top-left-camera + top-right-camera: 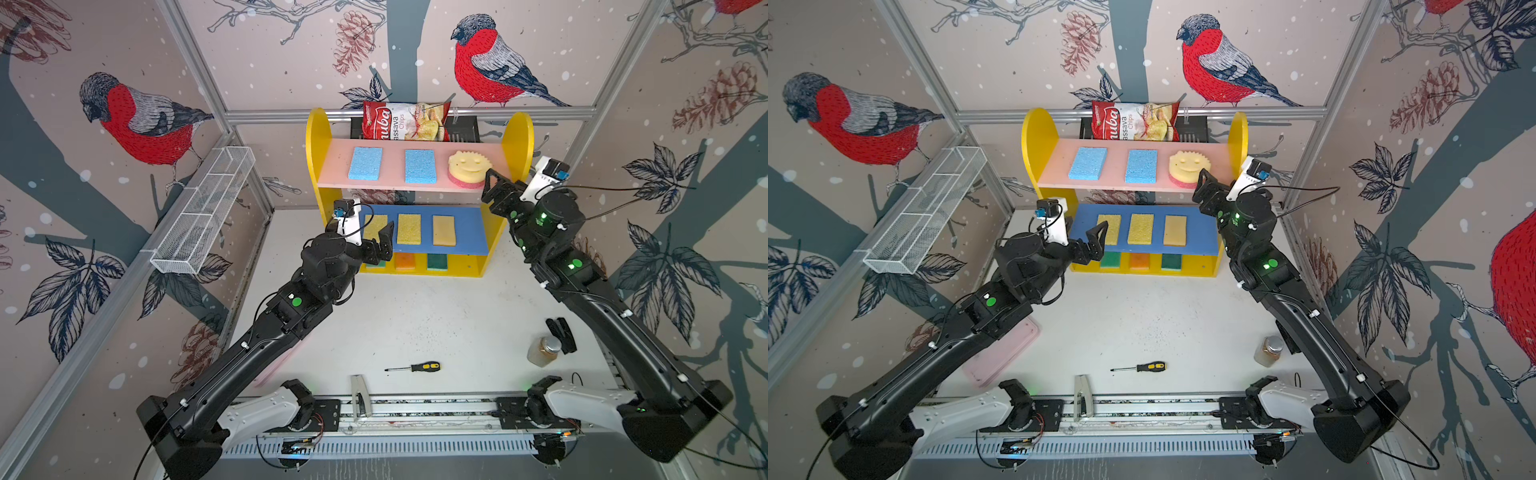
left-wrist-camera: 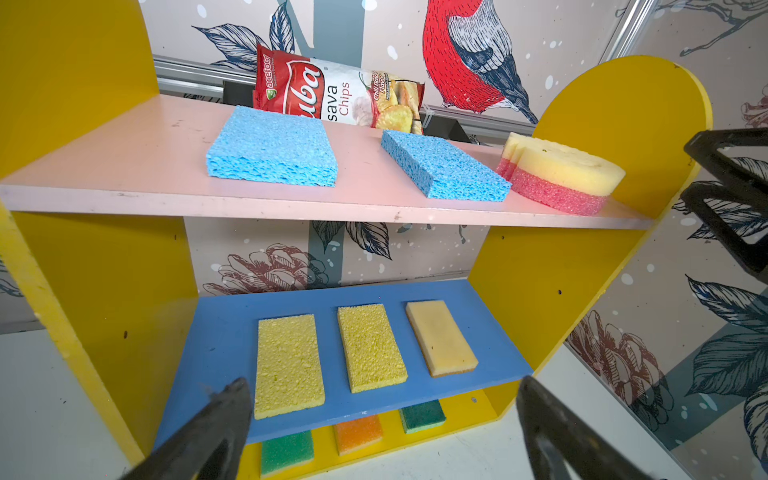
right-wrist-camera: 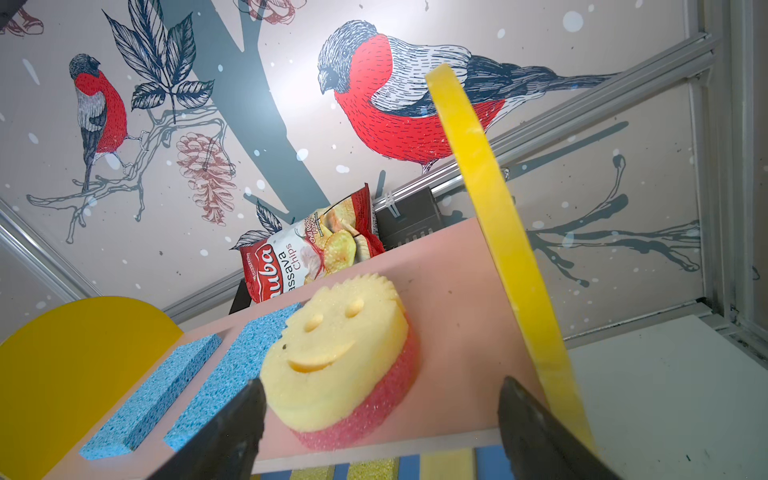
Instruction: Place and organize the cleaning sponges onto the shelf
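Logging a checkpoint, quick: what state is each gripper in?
Left gripper: open, holding nothing.
Right gripper: open, holding nothing, just in front of the smiley sponge.

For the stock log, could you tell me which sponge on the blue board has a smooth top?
The pale sponge, rightmost in both top views; the middle sponge and left sponge are pitted.

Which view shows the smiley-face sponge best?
The right wrist view: the smiley-face sponge sits close, face and pink underside clear. Both top views show it small, from above; the left wrist view shows only its layered edge.
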Robot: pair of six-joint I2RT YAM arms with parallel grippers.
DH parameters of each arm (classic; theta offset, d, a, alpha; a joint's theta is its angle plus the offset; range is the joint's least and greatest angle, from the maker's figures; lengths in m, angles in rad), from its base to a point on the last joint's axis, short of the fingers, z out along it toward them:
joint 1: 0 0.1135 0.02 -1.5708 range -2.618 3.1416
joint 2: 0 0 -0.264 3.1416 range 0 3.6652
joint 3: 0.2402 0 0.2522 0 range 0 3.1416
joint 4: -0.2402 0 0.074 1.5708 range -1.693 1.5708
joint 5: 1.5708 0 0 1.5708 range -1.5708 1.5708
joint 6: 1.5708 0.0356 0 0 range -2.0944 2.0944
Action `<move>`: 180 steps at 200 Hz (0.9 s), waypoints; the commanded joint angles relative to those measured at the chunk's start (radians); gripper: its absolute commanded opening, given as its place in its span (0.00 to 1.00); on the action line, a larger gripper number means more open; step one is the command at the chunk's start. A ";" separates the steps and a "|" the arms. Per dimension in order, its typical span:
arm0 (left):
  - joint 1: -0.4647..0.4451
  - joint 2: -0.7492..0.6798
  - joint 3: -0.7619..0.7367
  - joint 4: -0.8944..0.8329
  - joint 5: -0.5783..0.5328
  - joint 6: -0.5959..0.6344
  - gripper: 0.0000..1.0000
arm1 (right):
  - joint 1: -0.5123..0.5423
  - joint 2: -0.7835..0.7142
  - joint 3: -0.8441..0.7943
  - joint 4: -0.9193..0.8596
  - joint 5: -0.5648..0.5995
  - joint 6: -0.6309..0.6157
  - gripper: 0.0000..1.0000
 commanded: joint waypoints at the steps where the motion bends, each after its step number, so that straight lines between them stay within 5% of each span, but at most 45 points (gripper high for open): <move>1: 0.001 -0.003 -0.006 0.045 -0.007 -0.017 0.98 | 0.002 -0.015 -0.010 0.036 0.004 0.001 0.86; 40: 0.001 0.004 0.004 0.035 0.004 -0.024 0.98 | 0.002 -0.012 -0.026 0.050 0.000 -0.002 0.86; 66: 0.002 0.001 0.001 0.034 -0.008 -0.023 0.98 | 0.002 -0.011 -0.026 0.048 -0.039 -0.004 0.74; 105: 0.004 0.004 0.000 0.041 -0.019 -0.017 0.98 | 0.026 -0.019 -0.034 0.042 -0.078 0.003 0.23; 125: 0.006 0.011 0.003 0.044 -0.018 -0.010 0.98 | 0.050 -0.017 -0.032 0.034 -0.076 -0.008 0.08; 180: 0.010 0.031 0.008 0.052 -0.020 -0.004 0.98 | 0.088 -0.005 -0.027 0.021 -0.090 -0.029 0.00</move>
